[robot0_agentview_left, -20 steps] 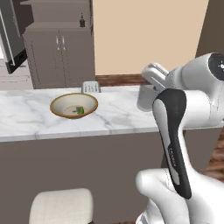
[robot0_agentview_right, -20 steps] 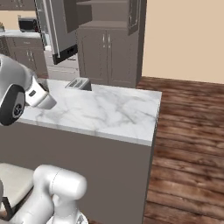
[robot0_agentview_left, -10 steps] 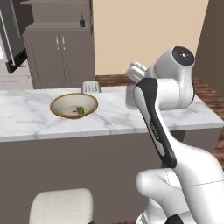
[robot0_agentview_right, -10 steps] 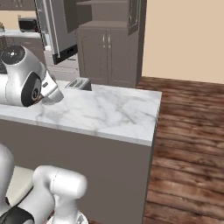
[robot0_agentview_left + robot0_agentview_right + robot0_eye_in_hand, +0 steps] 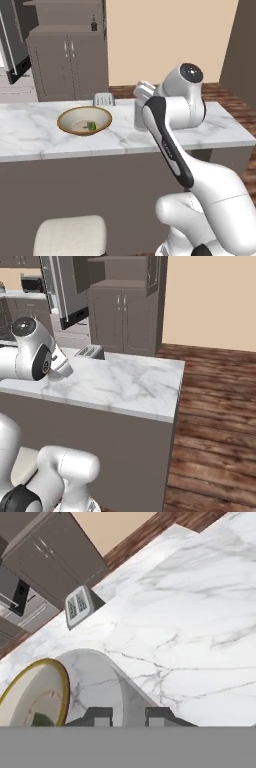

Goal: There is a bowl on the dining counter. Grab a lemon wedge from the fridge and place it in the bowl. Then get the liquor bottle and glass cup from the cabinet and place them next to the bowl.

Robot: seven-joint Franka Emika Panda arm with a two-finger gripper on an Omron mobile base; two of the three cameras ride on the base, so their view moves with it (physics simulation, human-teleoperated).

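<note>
Left base view: My gripper point(image 5: 142, 106) points down over the dining counter point(image 5: 45, 137), a long unit with a white grey-veined marble top and a plain grey-brown front. My jaws are nearly together and pinch a clear, upright glass cup point(image 5: 140, 117). I cannot tell whether its base touches the marble. Well to the left of the glass cup stands a shallow, round, tan-rimmed bowl point(image 5: 102, 118) with a small green lemon wedge point(image 5: 91, 126) inside it. A small silver toaster point(image 5: 103, 99) sits at the far edge of the dining counter, behind the bowl. Across the room, the small dark liquor bottle point(image 5: 93, 23) stands upright on an open shelf of the tall taupe-brown cabinet point(image 5: 70, 65). The grey fridge point(image 5: 14, 47) door hangs open at the left edge. A pale padded stool point(image 5: 70, 235) stands in front of the dining counter.

Right base view: The toaster point(image 5: 89, 351) sits at the far edge of the marble point(image 5: 125, 381). The cabinet point(image 5: 125, 318) stands beyond it, with its upper doors open. The open fridge point(image 5: 67, 293) door is to its left.

Hand view: My fingertips point(image 5: 102, 716) rise at the bottom, set close together on the glass cup point(image 5: 95, 682). The bowl point(image 5: 30, 697) lies to the left, near the cup but apart from it, with the lemon wedge point(image 5: 42, 719) at its lower edge. The toaster point(image 5: 79, 605) lies above them.
</note>
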